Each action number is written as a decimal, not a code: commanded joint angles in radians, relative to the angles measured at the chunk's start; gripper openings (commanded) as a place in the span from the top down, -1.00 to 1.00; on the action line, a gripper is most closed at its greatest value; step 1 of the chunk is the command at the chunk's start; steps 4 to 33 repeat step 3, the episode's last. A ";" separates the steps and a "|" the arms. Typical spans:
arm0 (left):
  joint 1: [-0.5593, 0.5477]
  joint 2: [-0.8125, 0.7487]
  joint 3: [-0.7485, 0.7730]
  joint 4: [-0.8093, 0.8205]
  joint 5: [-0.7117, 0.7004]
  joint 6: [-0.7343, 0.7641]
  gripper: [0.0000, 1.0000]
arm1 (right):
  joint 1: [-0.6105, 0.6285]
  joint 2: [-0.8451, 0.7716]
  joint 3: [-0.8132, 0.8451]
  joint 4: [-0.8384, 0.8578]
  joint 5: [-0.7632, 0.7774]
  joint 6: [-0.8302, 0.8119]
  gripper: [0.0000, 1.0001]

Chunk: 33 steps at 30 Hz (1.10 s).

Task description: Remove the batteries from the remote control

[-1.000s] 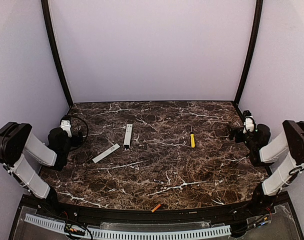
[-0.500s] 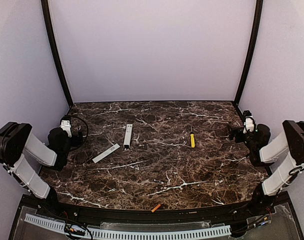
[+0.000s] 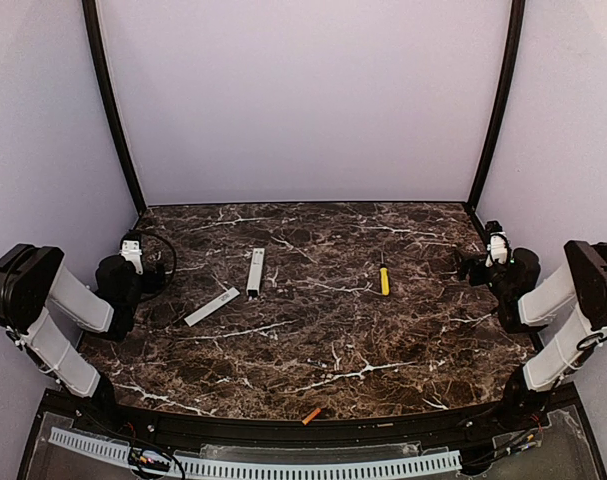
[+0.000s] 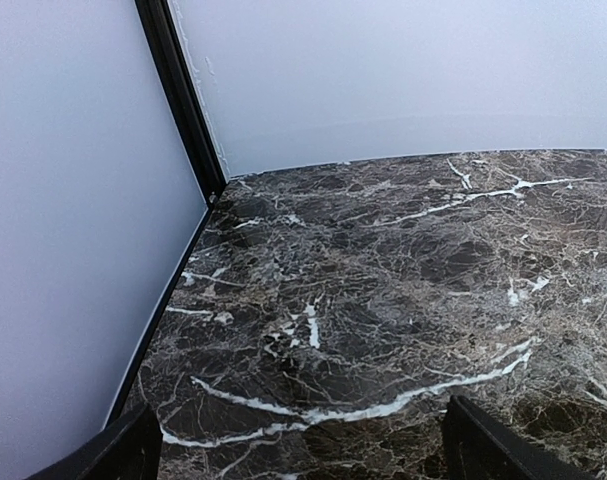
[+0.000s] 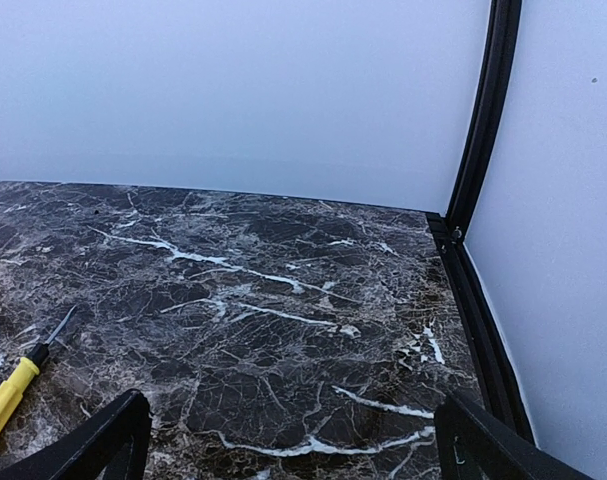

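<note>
Left tool (image 4: 303, 462) and right tool (image 5: 288, 452) gaped empty; one battery (image 3: 311, 414) lay well apart from the remote control (image 3: 255, 272), whose compartment was unreadable.

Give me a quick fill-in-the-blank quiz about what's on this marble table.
The orange battery lies at the ___ edge of the table.
The cover strip lies ___ of the remote.
The screwdriver has a ___ handle.
The left gripper and right gripper are both ___.
Missing words: near; left; yellow; open.
</note>
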 commanded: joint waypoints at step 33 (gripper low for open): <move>0.004 0.002 -0.015 0.023 0.006 -0.011 -0.97 | -0.004 0.007 -0.007 0.043 0.005 0.003 -0.97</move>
